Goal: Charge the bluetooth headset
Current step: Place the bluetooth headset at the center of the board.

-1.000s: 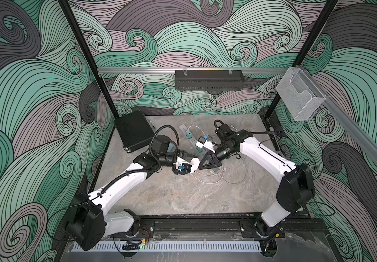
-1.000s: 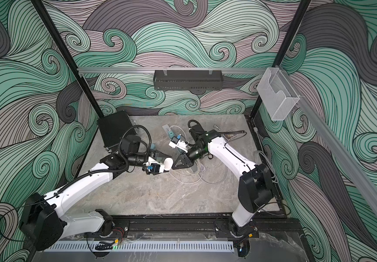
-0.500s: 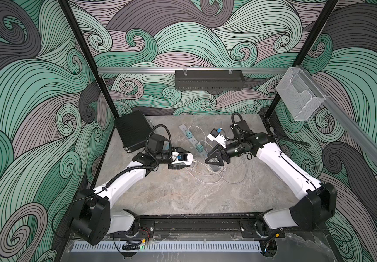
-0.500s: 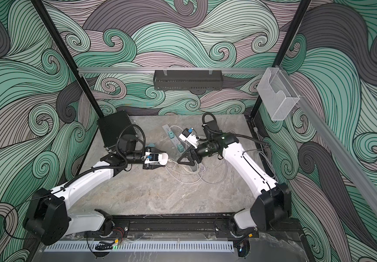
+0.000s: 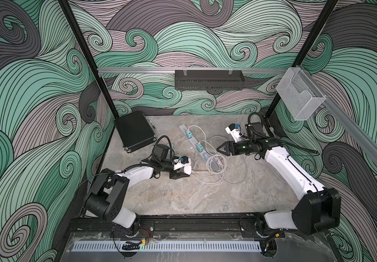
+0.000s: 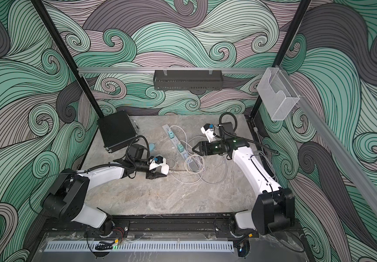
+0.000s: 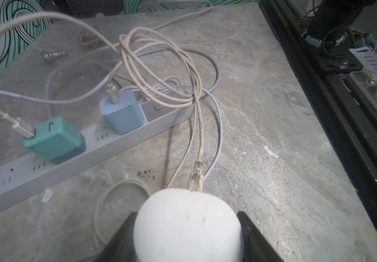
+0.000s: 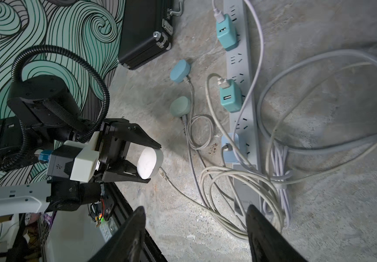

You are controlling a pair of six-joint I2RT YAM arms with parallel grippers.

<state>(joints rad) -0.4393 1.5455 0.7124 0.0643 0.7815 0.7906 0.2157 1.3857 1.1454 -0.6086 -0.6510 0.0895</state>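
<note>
In both top views, the left gripper (image 5: 180, 175) is clamping the white headset case (image 5: 188, 169) near the power strip (image 5: 193, 140). Left wrist view: the cable plug (image 7: 196, 181) is meeting the case, seemingly inserted. Right wrist view: the right gripper (image 8: 195, 207) is hovering, fingers apart and empty; only the release seems left.

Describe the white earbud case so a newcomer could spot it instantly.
Find the grey power strip on the table. Beside it lie a blue case and a grey-green case, both oval. The white case alone is clamped in the left gripper.
</note>
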